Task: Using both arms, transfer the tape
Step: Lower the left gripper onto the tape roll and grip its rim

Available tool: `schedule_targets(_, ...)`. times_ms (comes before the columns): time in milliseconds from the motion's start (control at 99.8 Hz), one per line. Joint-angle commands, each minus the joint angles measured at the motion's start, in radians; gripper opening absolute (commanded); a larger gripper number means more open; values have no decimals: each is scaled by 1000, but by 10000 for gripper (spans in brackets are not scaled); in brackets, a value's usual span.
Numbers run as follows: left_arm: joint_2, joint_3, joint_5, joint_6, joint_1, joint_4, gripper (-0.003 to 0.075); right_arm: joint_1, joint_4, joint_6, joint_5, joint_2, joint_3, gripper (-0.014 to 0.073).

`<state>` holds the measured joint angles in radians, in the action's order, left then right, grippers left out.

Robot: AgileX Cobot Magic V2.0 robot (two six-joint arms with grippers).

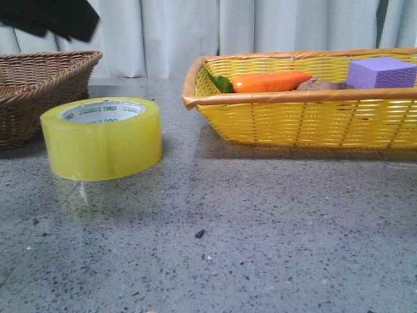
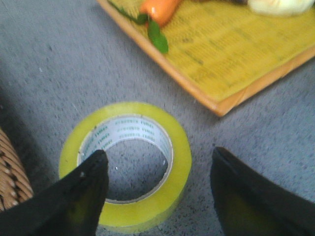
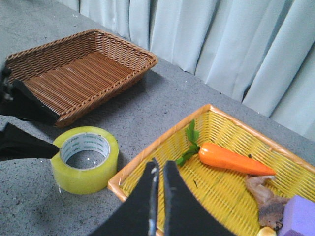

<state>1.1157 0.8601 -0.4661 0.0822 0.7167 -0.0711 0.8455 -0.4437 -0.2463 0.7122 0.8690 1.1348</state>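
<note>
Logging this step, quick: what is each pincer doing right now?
Left pincer: open, fingers straddling the tape, not gripping.
Right pincer: closed, empty, above the yellow basket.

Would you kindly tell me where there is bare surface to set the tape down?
The widest bare stretch of table lies in front of the yellow basket and beside the tape. The brown basket shows bare floor. The yellow basket's back half is crowded: carrot, purple block.

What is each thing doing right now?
tape: lying flat on table, ungripped
left gripper: open, straddling tape's wall
right gripper: shut, empty, above yellow basket
brown basket: empty
yellow basket: holds carrot, purple block
</note>
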Motion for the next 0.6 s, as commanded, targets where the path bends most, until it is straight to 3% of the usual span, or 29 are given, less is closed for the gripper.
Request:
schedule_targets(0, 47, 76, 9, -2, 9, -4, 420, 0, -38, -3, -43, -24, 21, -67)
schedule_targets(591, 301, 170, -25, -2, 9, 3, 420, 0, -37, -3, -38, -30, 21, -67)
